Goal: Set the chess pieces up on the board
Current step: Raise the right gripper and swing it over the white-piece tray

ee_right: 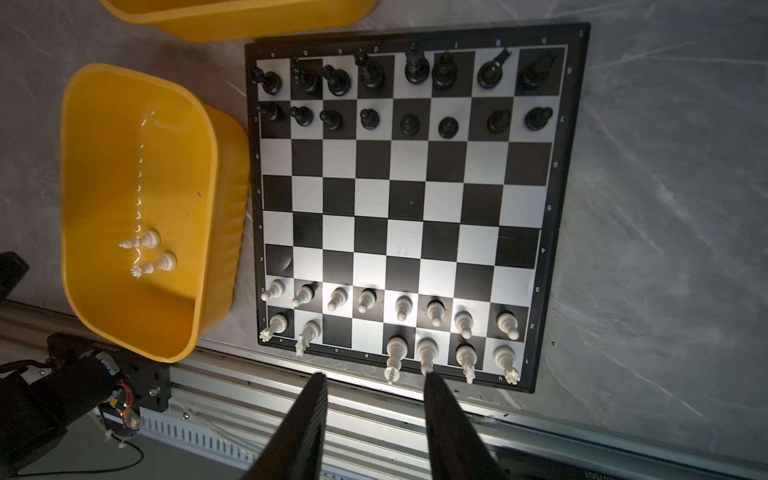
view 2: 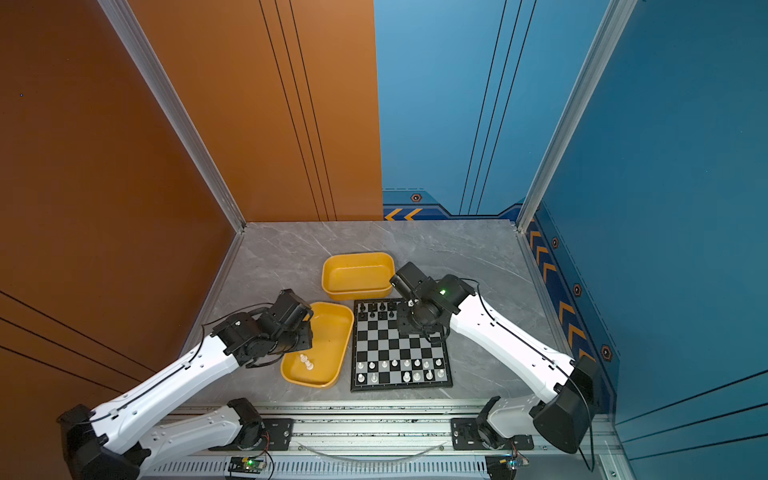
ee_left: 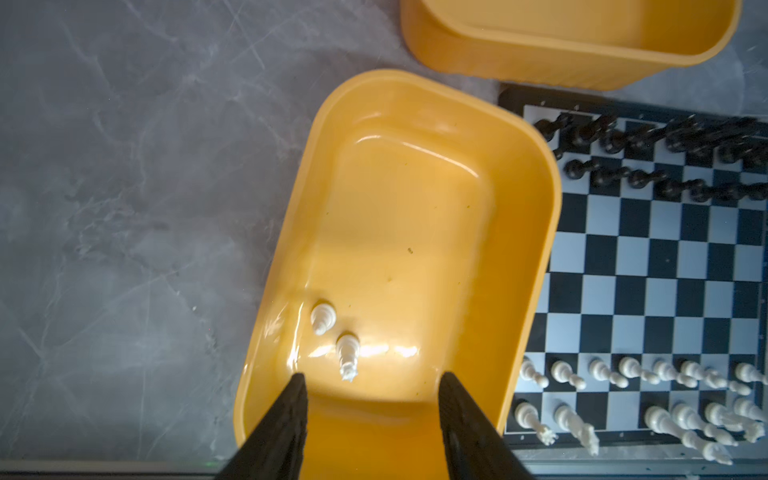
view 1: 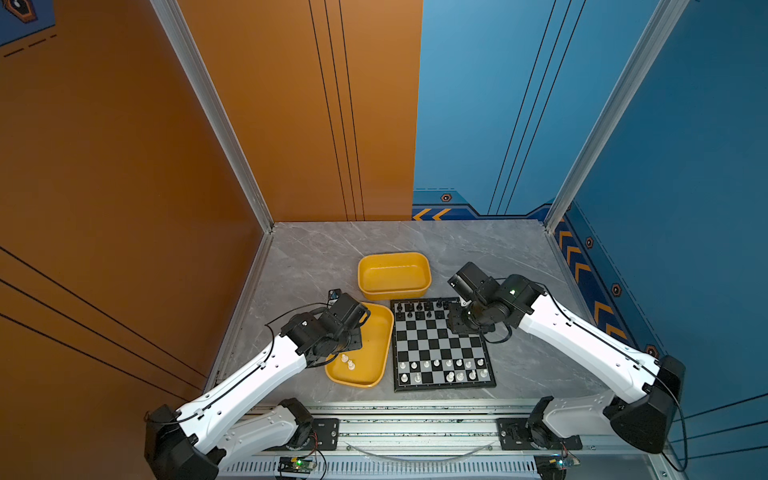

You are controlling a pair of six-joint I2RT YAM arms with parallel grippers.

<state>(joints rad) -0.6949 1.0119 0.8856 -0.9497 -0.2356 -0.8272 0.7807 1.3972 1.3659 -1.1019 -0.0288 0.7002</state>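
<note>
Altogether sixteen black chessmen (ee_right: 415, 68) fill the two far ranks of the board (ee_right: 411, 199). Fourteen white chessmen (ee_right: 401, 307) stand on its two near ranks: eight in the pawn row and six behind, with two neighbouring back-row squares bare. Two more white pieces (ee_left: 323, 318) sit close together in the near yellow tray (ee_left: 415, 208), just beside the board. A second yellow tray (view 1: 394, 272) lies beyond. The left gripper (ee_left: 372, 376) hangs over the near tray, jaws parted and empty. The right gripper (ee_right: 375, 376), above the board, is likewise spread and grasps nothing.

Chess pieces (ee_right: 448, 126) upright in end rows of checkered board (ee_right: 411, 203)
</note>
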